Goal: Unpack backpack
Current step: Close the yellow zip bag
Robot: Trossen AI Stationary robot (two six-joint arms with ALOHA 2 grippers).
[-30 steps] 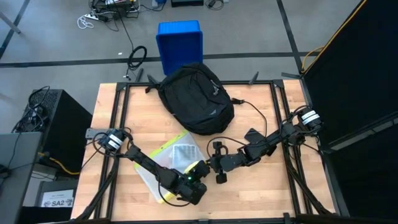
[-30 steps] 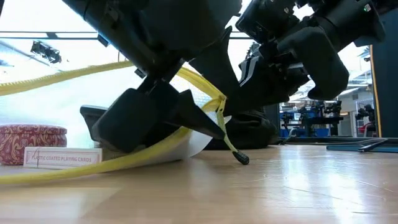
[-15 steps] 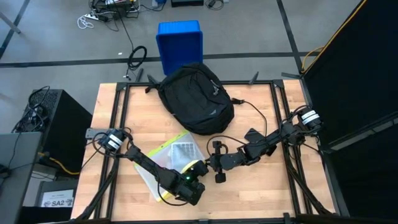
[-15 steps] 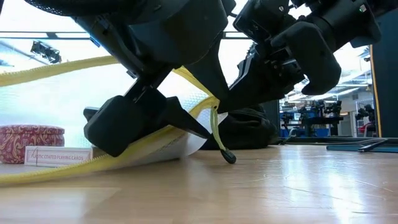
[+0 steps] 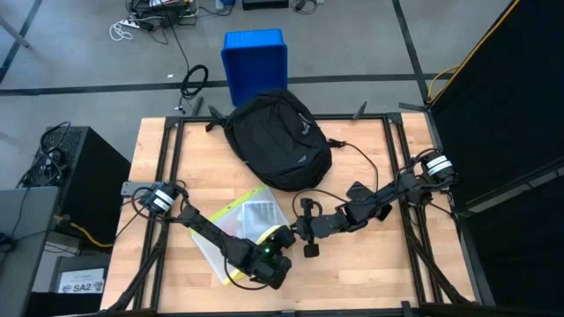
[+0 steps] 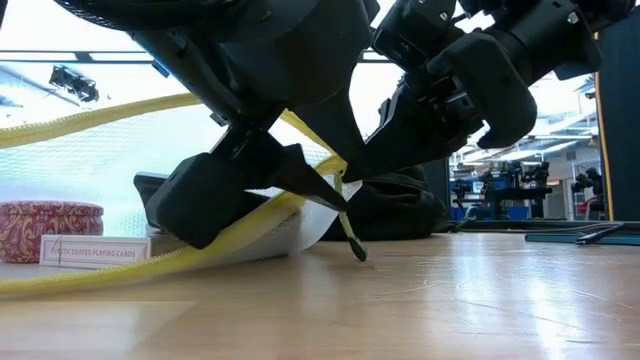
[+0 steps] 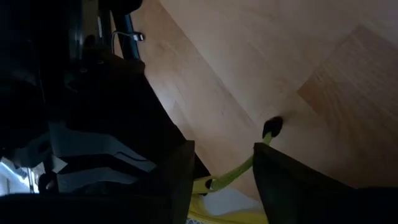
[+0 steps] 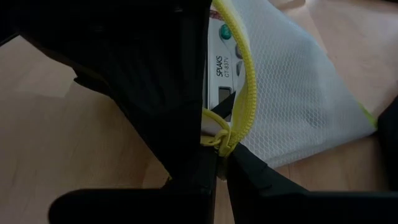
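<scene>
The black backpack [image 5: 278, 141] lies on the table's far half, touched by no gripper. Nearer lies a white mesh pouch [image 5: 240, 231] with a yellow zipper [image 8: 249, 93]; a calculator [image 8: 222, 68] shows through its mesh. My right gripper [image 5: 303, 231] is shut on the pouch's zipper end. My left gripper [image 7: 224, 152] stands open, one finger on each side of the yellow zipper pull cord [image 7: 239, 169]. The cord's black tip [image 6: 358, 252] hangs down onto the table. Whether the left fingers touch the cord cannot be told. My right gripper pinches the pouch's yellow zipper edge at its end [image 8: 227, 140] between its two fingers. The fingers come slanting down from the table's right side. That corner of the pouch [image 6: 305, 225] is held a little above the wood, while the pouch's other parts lie on the table.
A blue bin [image 5: 256, 62] stands on the floor beyond the table's far edge. A black cable [image 5: 357, 154] runs beside the backpack. In the low view a playing-card box [image 6: 95, 250] and a red patterned tin [image 6: 50, 222] show at the left. Bare wood lies along the near right.
The hanging zipper pull has swung: its black tip has slid along the wood toward my left gripper. Both arms have stayed in place.
</scene>
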